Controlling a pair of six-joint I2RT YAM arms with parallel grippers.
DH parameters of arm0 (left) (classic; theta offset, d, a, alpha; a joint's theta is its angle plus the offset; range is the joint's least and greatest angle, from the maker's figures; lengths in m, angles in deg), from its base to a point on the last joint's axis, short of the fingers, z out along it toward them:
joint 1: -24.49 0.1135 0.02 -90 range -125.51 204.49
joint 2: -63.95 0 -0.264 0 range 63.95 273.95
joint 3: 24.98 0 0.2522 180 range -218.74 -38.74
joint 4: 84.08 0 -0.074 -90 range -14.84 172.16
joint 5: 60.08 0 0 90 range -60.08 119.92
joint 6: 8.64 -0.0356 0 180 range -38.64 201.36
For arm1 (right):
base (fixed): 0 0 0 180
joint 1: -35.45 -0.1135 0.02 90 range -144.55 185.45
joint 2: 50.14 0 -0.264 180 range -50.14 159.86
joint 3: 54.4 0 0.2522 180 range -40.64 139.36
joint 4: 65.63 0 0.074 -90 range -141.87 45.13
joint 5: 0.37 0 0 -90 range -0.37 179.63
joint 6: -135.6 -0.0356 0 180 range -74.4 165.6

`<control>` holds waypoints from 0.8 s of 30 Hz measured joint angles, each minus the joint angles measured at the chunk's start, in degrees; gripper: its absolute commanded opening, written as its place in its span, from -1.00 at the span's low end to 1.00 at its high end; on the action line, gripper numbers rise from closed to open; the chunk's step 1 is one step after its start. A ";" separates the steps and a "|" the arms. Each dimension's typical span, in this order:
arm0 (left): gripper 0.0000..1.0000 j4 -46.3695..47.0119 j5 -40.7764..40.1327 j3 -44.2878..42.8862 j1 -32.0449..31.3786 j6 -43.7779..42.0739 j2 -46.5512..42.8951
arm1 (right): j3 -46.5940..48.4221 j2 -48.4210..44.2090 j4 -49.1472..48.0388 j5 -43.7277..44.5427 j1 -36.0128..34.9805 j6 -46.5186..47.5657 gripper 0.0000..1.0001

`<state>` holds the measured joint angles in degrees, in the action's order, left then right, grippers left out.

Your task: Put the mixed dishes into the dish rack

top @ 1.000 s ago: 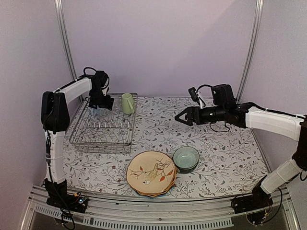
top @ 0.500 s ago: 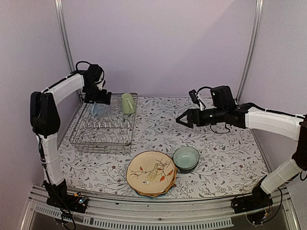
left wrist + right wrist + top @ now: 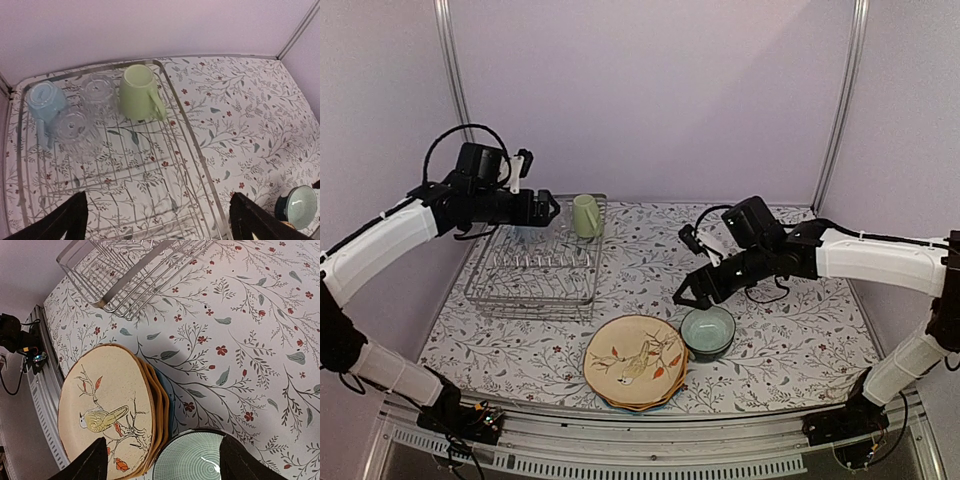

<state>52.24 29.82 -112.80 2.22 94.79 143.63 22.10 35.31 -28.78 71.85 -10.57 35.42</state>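
The silver wire dish rack stands at the back left. In it are a pale yellow-green mug, a light blue mug and two clear glasses, all upside down. My left gripper hovers open above the rack, holding nothing. A stack of scalloped plates, the tan bird one on top, lies at the front centre. A teal bowl sits right beside it. My right gripper hangs open just above the bowl and the plates' edge.
A floral cloth covers the table. A metal rail runs along the near edge, with cables and a small board at its left end. Frame posts and purple walls close the back and the sides.
My left gripper has risen off the rack's back left corner and swung right. My right arm has dropped forward and left, from mid-table to just over the bowl, its jaws a little narrower.
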 measured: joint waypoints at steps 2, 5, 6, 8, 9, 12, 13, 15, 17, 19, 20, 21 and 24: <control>0.89 3.10 1.07 6.47 -3.21 1.57 -4.42 | 1.29 1.70 1.27 0.04 -1.62 1.20 0.45; 0.82 6.14 2.29 15.45 -10.14 4.92 -11.41 | 3.69 5.31 3.28 0.11 -3.85 2.71 0.39; 0.80 7.19 2.49 18.45 -12.70 6.29 -13.99 | 4.28 6.27 3.93 0.15 -4.37 3.17 0.37; 0.77 8.66 2.34 23.78 -17.51 9.49 -19.15 | 6.05 8.72 5.44 0.28 -5.40 3.87 0.34; 0.76 9.25 2.12 25.64 -19.21 10.84 -20.98 | 6.78 9.79 5.88 0.57 -5.77 4.20 0.33; 0.74 10.99 0.31 30.84 -23.37 14.40 -25.42 | 8.55 13.03 7.06 1.07 -6.84 4.98 0.26; 0.72 11.26 -0.50 32.04 -24.28 15.37 -26.08 | 8.90 13.81 7.50 1.18 -6.99 5.09 0.23; 0.69 11.39 -1.77 33.77 -25.66 16.94 -26.29 | 9.40 14.84 8.31 1.18 -7.23 5.31 0.18; 0.66 11.89 -2.78 34.77 -26.67 18.34 -25.77 | 10.10 15.69 9.27 1.07 -7.28 5.53 0.14; 0.64 12.94 -3.85 36.02 -28.30 20.02 -24.81 | 10.75 16.50 9.75 0.94 -7.34 5.77 0.08; 0.63 13.64 -4.46 36.81 -29.51 20.76 -24.28 | 10.91 16.81 9.90 0.90 -7.34 5.95 0.05; 0.61 14.19 -4.94 37.44 -30.58 21.40 -23.85 | 10.93 16.96 10.03 0.83 -7.34 6.14 0.02; 0.57 15.45 -6.51 39.30 -34.18 23.58 -22.03 | 10.93 17.20 10.58 0.35 -7.34 6.51 -0.05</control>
<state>67.70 23.31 -73.50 -31.96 118.38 121.60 33.03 52.51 -18.20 72.20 -17.91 41.94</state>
